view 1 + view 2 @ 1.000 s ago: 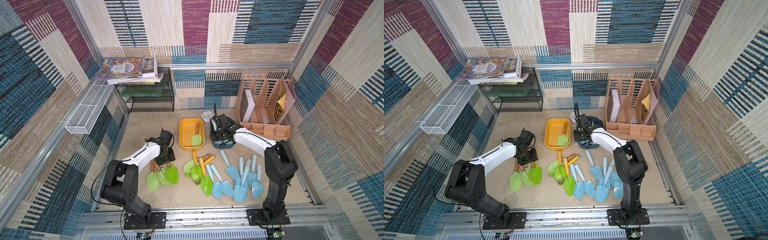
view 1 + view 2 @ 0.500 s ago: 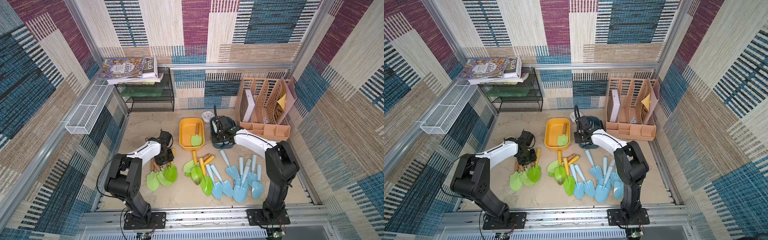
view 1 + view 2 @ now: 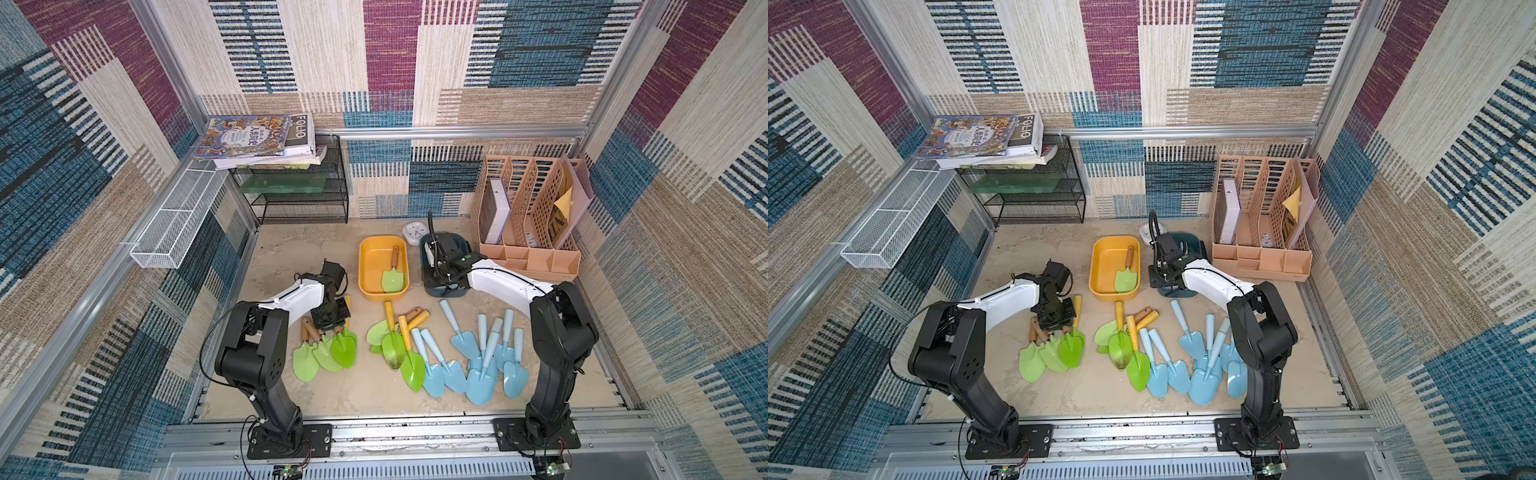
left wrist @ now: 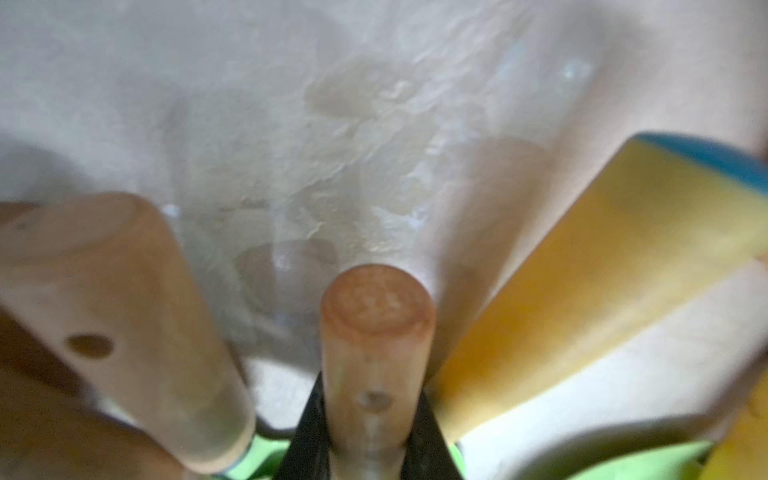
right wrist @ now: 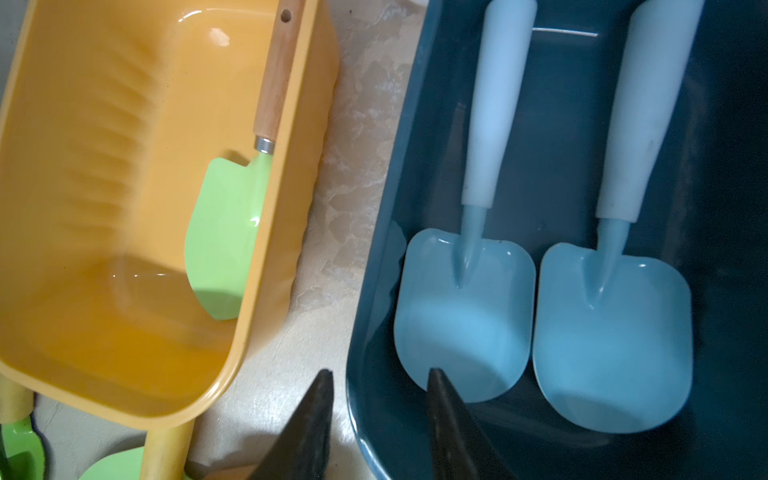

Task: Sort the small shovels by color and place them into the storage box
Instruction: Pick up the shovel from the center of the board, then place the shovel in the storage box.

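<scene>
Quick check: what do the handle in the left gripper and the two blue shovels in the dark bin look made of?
Handle: probably bare or lightly finished wood, matte; ring grain on its rounded end, a drilled hole. Blue shovels: likely moulded plastic; blades smooth and semi-glossy, handles paler and matte.

Left tub (image 3: 374,253) holds one shovel (image 3: 392,279); right tub (image 5: 561,124) beside it holds two shovels (image 5: 465,311). Before them three shovel clusters (image 3: 395,345) lie on the bench (image 3: 291,249). Rack (image 3: 299,203) behind left, organizer (image 3: 528,262) behind right.

Looks down from high over the whole table (image 3: 291,249) in both top views, closely from wrists onto wooden handle (image 4: 376,365) and yellow bin (image 5: 83,166).
</scene>
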`<move>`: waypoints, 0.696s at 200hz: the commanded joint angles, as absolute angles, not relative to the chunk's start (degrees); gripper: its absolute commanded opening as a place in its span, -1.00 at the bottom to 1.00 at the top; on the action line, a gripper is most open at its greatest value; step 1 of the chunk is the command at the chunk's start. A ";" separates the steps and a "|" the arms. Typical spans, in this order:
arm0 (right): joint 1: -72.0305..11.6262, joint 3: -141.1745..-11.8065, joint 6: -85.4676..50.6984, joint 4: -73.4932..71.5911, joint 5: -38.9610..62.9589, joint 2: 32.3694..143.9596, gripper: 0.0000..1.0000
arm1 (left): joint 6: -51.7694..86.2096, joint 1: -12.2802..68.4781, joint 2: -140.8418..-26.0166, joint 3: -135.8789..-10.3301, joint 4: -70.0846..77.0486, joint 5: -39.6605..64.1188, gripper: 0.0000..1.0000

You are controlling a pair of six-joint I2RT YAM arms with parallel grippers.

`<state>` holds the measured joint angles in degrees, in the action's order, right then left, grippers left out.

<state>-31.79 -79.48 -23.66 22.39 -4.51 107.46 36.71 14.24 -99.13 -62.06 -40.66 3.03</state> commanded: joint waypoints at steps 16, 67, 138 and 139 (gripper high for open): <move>-31.82 -79.41 -24.19 21.88 -4.92 106.40 -0.20 | 32.33 14.41 -96.26 -68.01 -47.32 3.10 -1.00; -30.52 -79.41 -24.02 22.54 -6.58 103.59 -0.21 | 29.07 14.94 -94.03 -84.10 -48.92 5.75 -1.00; -26.47 -75.28 -23.56 25.35 -8.04 97.14 -0.22 | 23.27 17.43 -118.85 -114.13 -42.12 10.64 -1.00; -26.42 -75.21 -23.55 25.38 -8.11 97.00 -0.22 | 23.23 17.50 -119.15 -114.50 -42.11 10.68 -1.00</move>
<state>-27.29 -76.07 -23.86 23.73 -6.79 98.70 26.04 16.62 -113.14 -107.24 -43.70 8.43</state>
